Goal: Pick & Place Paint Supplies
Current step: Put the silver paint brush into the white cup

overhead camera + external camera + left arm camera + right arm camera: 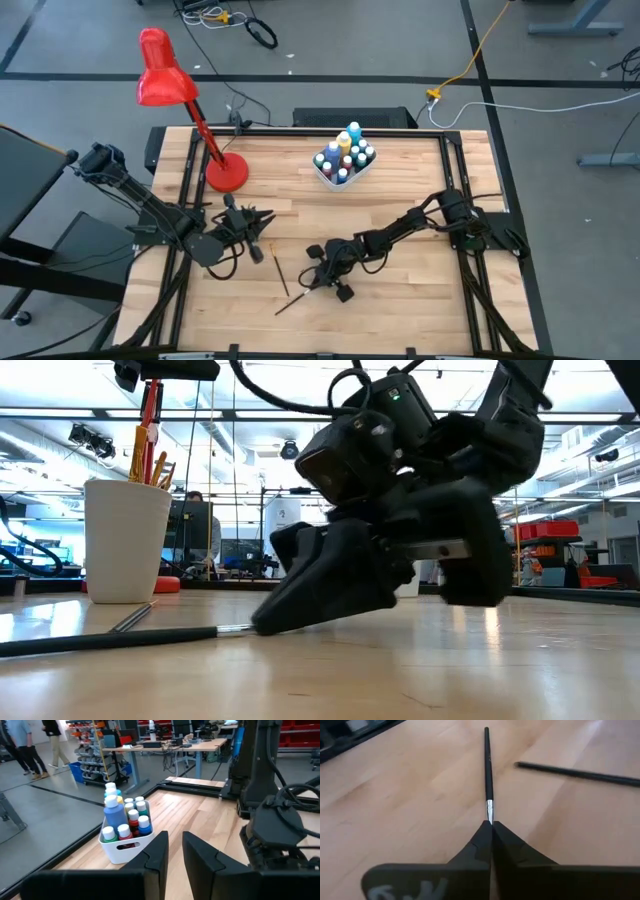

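A thin dark-handled paintbrush [487,765] lies flat on the wooden table, and my right gripper [491,826] is shut on its silver ferrule end, low over the table's near middle [318,282]. A second brush [575,772] lies loose nearby [277,266]. Several small paint bottles [127,820] in blue, red, teal and white stand in a white tray [345,162] at the far middle. My left gripper [174,847] hovers above a beige cup [125,540] holding several brushes; it is open by a narrow gap with nothing between its fingers. My right gripper pinches the brush at its bristle end, just beyond the silver ferrule [489,810], between the very tips of its two fingers. The fingers slant down from the table's right and lie along the brush. The handle [110,639] rests flat on the table.
A red desk lamp [165,80] stands on its round base [227,172] at the far left of the table. Black frame rails run along the table's edges. Bare wood lies between the tray and the grippers. People walk in the room beyond the table.
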`<action>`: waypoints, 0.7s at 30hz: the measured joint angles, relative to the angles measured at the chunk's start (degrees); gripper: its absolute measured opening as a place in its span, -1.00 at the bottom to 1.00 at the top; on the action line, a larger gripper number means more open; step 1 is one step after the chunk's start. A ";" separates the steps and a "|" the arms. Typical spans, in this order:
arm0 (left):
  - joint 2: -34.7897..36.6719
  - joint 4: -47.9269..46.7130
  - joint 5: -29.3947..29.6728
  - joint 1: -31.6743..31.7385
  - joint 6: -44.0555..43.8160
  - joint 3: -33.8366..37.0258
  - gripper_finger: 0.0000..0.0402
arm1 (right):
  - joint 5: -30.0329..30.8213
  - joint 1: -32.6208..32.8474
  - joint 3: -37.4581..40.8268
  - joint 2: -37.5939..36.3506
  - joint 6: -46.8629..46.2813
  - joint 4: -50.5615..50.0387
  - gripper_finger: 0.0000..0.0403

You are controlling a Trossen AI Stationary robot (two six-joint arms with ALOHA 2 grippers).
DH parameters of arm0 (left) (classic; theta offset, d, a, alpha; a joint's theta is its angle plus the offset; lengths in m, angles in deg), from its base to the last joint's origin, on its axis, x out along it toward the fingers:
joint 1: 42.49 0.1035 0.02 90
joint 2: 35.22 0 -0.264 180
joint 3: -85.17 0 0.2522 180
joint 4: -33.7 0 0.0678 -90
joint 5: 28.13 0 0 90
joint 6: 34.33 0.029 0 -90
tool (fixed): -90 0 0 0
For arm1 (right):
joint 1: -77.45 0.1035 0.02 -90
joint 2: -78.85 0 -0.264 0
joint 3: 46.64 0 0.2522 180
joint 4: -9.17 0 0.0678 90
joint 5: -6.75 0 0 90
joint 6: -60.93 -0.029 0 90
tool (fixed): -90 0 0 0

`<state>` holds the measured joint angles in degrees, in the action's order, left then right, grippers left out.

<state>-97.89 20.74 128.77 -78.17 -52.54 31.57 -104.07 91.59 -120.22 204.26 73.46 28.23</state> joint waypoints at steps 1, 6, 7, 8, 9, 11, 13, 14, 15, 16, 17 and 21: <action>0.00 0.00 -0.58 -0.02 0.00 0.00 -0.67 | -0.36 0.20 0.10 -0.67 0.17 -0.64 -0.98; 0.00 0.05 -2.91 -0.02 -0.65 0.00 -0.67 | -1.75 1.59 0.38 -6.04 4.29 -5.92 -0.98; -0.01 0.06 -3.47 -0.02 -1.15 0.00 -0.67 | -0.41 1.88 0.31 -7.79 5.40 -7.57 -0.99; -0.02 0.09 -4.05 -0.02 -2.05 0.00 -0.67 | 1.87 2.14 0.21 -9.20 6.36 -9.21 -0.99; -0.02 0.12 -4.61 -0.01 -2.73 0.00 -0.67 | 4.38 2.53 0.15 -10.56 7.49 -11.38 -0.99; -0.02 0.22 -5.59 0.05 -5.46 0.00 -0.67 | 9.71 3.30 0.28 -13.36 9.88 -17.33 -0.99; -0.02 0.29 -6.42 0.22 -8.04 0.00 -0.67 | 14.72 4.39 0.28 -16.40 12.98 -22.07 -0.99; -0.03 0.39 -7.00 0.45 -8.95 0.00 -0.67 | 17.12 4.93 0.27 -17.90 14.60 -23.96 -0.99; -0.03 0.48 -7.70 0.77 -9.93 0.00 -0.67 | 19.75 5.52 0.17 -19.24 16.57 -25.16 -1.00; -0.04 0.51 -8.59 1.11 -10.41 0.00 -0.67 | 22.26 6.14 0.13 -20.48 18.66 -27.06 -1.00; -0.04 0.64 -9.54 1.50 -10.65 0.02 -0.67 | 24.57 6.72 0.17 -21.57 20.80 -28.94 -1.00; -0.30 5.62 -12.83 3.37 -7.19 0.07 -0.67 | 32.71 9.41 0.20 -25.19 30.02 -31.71 -1.00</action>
<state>-98.19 26.35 115.94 -74.81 -59.73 31.64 -71.36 101.00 -120.02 179.07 103.49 -3.49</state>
